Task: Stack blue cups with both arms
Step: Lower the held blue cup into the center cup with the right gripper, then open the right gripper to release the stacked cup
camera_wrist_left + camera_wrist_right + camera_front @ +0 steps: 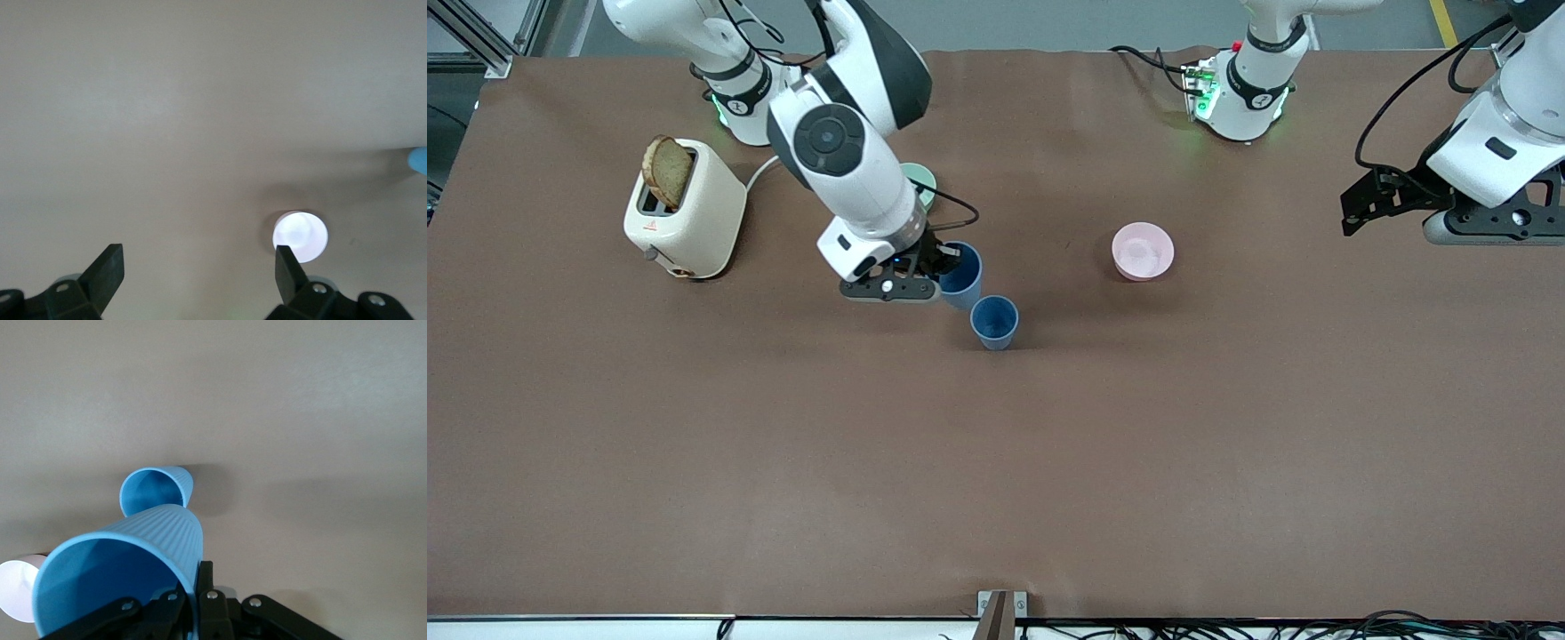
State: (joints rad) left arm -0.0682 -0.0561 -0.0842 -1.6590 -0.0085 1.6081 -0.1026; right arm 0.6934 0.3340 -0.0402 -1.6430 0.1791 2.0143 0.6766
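Note:
Two blue cups are in the middle of the table. My right gripper [947, 263] is shut on the rim of one blue cup [961, 275], one finger inside and one outside, and holds it well above the table. That cup shows large in the right wrist view [127, 573]. The other blue cup [994, 322] stands upright on the table beside it, nearer to the front camera; it also shows in the right wrist view [155, 491]. My left gripper [1360, 206] is open and empty, waiting in the air at the left arm's end of the table; it shows in the left wrist view [199, 267].
A pink bowl [1143, 251] sits between the cups and the left arm's end; it also shows in the left wrist view [300, 237]. A pale green bowl [921, 182] lies partly hidden under the right arm. A cream toaster [685, 209] holding a bread slice [668, 172] stands toward the right arm's end.

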